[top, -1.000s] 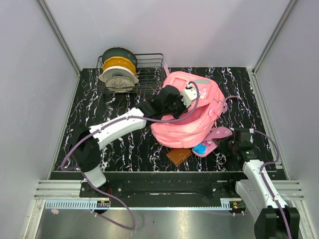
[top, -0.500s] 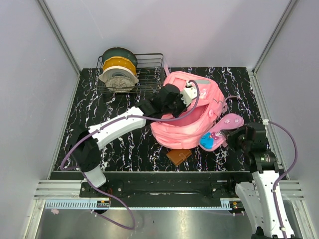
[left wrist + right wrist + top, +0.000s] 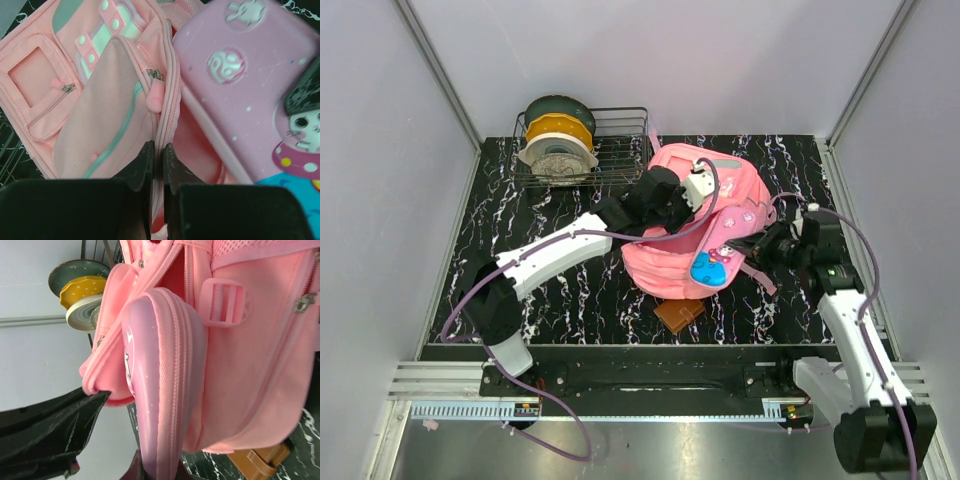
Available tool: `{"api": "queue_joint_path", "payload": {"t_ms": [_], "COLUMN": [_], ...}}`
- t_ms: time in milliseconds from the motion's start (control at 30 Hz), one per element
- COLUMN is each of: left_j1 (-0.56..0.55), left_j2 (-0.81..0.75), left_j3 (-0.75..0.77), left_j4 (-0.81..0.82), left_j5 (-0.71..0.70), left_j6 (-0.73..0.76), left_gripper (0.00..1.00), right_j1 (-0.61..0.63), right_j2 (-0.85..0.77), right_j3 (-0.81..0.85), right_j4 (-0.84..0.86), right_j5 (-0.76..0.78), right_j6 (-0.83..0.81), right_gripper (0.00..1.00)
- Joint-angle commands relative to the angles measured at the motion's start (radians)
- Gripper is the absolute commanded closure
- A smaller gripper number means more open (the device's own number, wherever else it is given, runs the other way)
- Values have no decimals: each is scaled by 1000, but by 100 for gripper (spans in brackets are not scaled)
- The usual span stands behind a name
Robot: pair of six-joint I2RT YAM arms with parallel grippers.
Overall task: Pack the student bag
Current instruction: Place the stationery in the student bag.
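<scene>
The student bag [image 3: 670,268] lies flat on the black marbled counter [image 3: 570,290], its front panel facing up and its main compartment unzipped and gaping.

The left fingers [image 3: 156,152] are pressed almost together, pinching the zippered rim of that opening. Only the thin fabric edge sits between them. In the left wrist view, a front pocket [image 3: 42,95] with a small zip pull [image 3: 67,87] sits on the bag's panel beside the pinched rim.

The right fingers [image 3: 763,246] come in from the opposite side of the bag and are clamped on the middle of one long side of a pink pencil case [image 3: 720,250]. It has a hard shell with a rabbit cartoon and a blue patch. The case is held face-up and slanted across the bag's open mouth, and one end reaches over the compartment beside the lifted rim. I cannot tell whether that end is actually inside the bag.

A brown wallet [image 3: 679,313] lies on the counter just beside the bag's near edge. Whether it touches the bag is unclear.

Beyond the bag's far corner on the left arm's side, a wire basket [image 3: 620,150] stands close to the bag. It holds round bowls and plates on edge, one dark green, one yellow and one whitish.
</scene>
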Motion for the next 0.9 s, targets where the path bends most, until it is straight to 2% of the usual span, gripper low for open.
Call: {"api": "queue_joint_path", "payload": {"t_ms": [0,133,333,467,800,867], "left_j1": [19,21,-20,-51,-65,-73], "left_j2": [-56,-74,-111,-143,-201,-197], "left_j3": [71,72,52,31,21,29], "left_j4": [63,69,77,76,69,68], "left_j5": [-39,-59,-59,-70,-71,-70], "left_j6": [-22,-30,-1,2,-38,-53], "left_gripper": [100,100,100,100,100,100], "right_j1": [49,98,126,126,166,229], "right_j2": [120,165,222,283,480,481], "right_j3": [35,8,-80,-86,49,55], "right_j4": [234,294,471,608,723,748], "right_j5": [-189,-193,-180,-66,254,386], "right_j6": [53,113,240,288,340,335], "right_gripper": [100,100,100,100,98,91]}}
